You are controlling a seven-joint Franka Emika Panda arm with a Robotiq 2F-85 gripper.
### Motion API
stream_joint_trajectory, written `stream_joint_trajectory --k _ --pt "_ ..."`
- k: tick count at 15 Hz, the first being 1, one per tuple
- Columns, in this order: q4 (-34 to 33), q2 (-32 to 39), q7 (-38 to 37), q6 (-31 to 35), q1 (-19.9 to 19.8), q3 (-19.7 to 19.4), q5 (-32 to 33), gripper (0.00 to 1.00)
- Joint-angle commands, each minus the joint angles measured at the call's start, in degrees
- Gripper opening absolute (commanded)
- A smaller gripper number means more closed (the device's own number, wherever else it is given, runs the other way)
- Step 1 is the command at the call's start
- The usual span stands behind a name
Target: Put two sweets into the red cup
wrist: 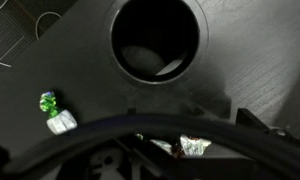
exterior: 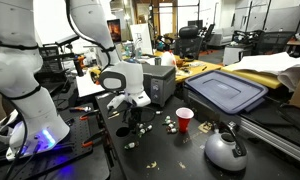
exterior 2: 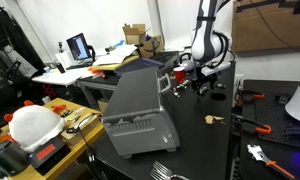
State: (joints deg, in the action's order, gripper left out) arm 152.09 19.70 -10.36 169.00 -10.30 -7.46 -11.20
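The black counter [exterior: 180, 160] carries all the things, and in both exterior views the white robot arm [exterior: 30, 70] bends down over it. On the far side of the counter lies a large blue lid [exterior: 227, 90], and in an exterior view a grey toaster oven [exterior 2: 135, 105] stands at the near edge. A rounded grey kettle [exterior: 225, 152] stands near the front of the counter. The tool [exterior: 123, 108] hangs low above the counter with its jaws standing wide, and I can see sweets between them. The red cup [exterior: 184, 120] stands upright on the counter, between the tool and the kettle but apart from both. The sweets [exterior: 168, 124] lie scattered on the counter: some just beside the red cup, others nearer to the front edge. In the wrist view at least 3 of them show, 1 with a green and white wrapper [wrist: 56, 118] at the left and 2 pale [wrist: 196, 146] low in the picture, below a round dark hole [wrist: 155, 40].
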Motion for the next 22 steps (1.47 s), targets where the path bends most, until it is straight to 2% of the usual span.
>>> stream_joint_trajectory --k 1,4,5,7,16,22 --pt "-2.06 2.05 1.48 2.7 -2.07 2.34 -2.29 1.0" --pt "-3.41 3.32 1.29 3.59 -2.42 2.81 -2.4 1.0" --pt "-3.76 3.68 1.14 3.68 -2.35 2.78 -2.32 0.75" --pt "-4.35 4.2 0.71 3.27 -1.98 2.35 -2.03 0.66" --pt "-4.59 0.79 -4.57 -4.74 4.55 -5.79 0.69 0.01" --pt "-5.26 -3.56 -6.72 -12.44 5.72 -7.45 2.36 0.0"
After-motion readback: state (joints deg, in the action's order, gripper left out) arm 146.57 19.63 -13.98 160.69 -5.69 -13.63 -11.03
